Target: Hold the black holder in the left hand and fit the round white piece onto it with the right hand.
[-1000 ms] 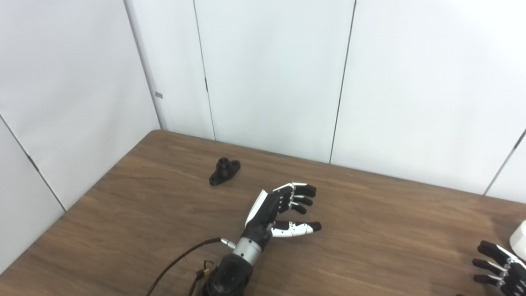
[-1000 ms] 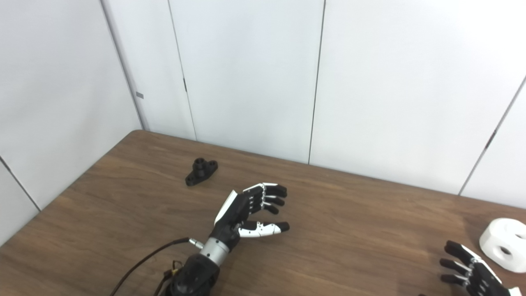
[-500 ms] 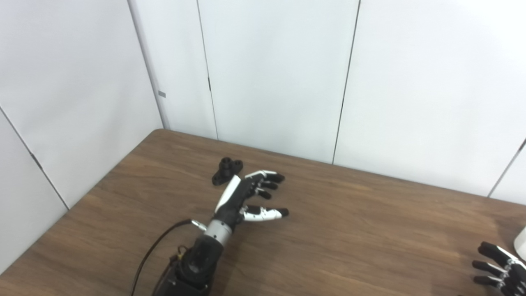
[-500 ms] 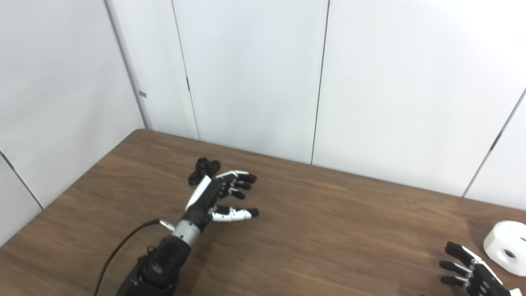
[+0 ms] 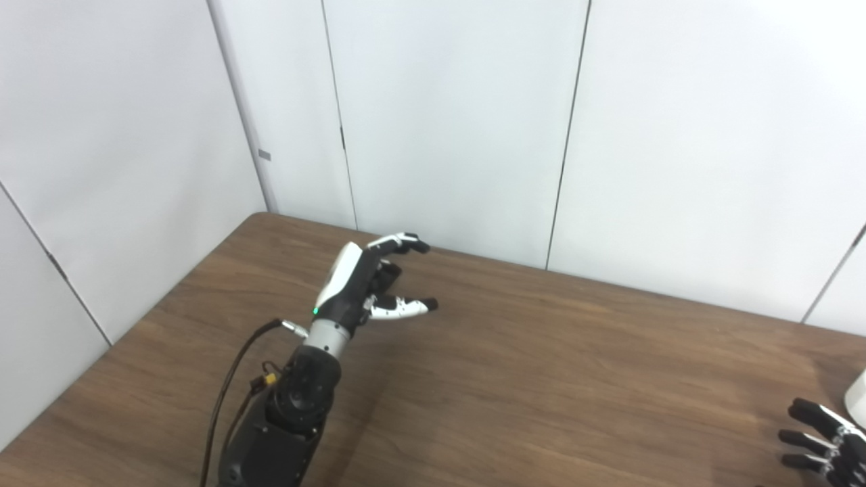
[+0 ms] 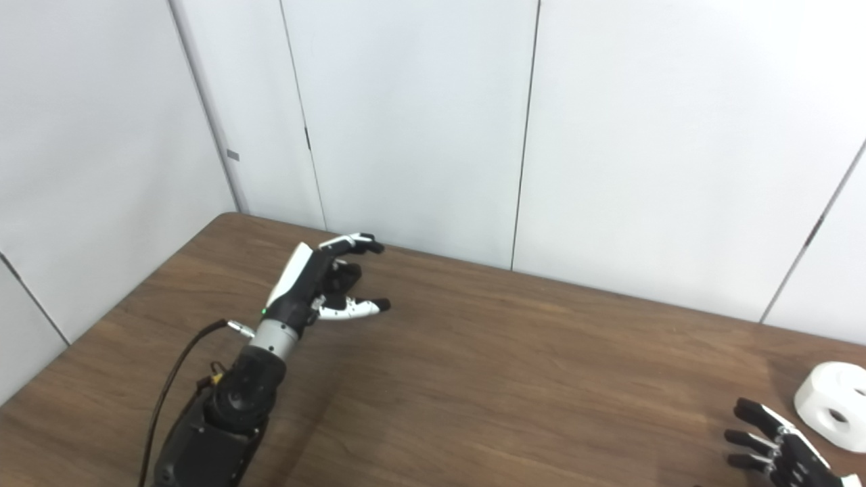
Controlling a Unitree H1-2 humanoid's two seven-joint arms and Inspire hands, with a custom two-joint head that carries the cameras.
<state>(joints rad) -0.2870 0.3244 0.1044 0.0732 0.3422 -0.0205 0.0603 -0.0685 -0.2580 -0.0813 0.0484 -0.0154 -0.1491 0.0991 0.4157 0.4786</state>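
The left hand hovered with fingers spread over the far-left table, hiding the black holder. The white piece lay near-right beside the open right hand; it looked rigid and smooth, best gripped around its rim.

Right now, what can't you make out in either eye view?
- Black holder: hidden in both views behind the left hand; contact or grip cannot be told.
- Left hand: fingers curl over that spot, thumb apart; whether they are closed on anything is unclear.
- Right hand: cut off by the bottom right corner; palm and wrist out of frame.
- Round white piece: mostly cropped by the right edge in the left eye view; clear of the right hand in the right eye view.
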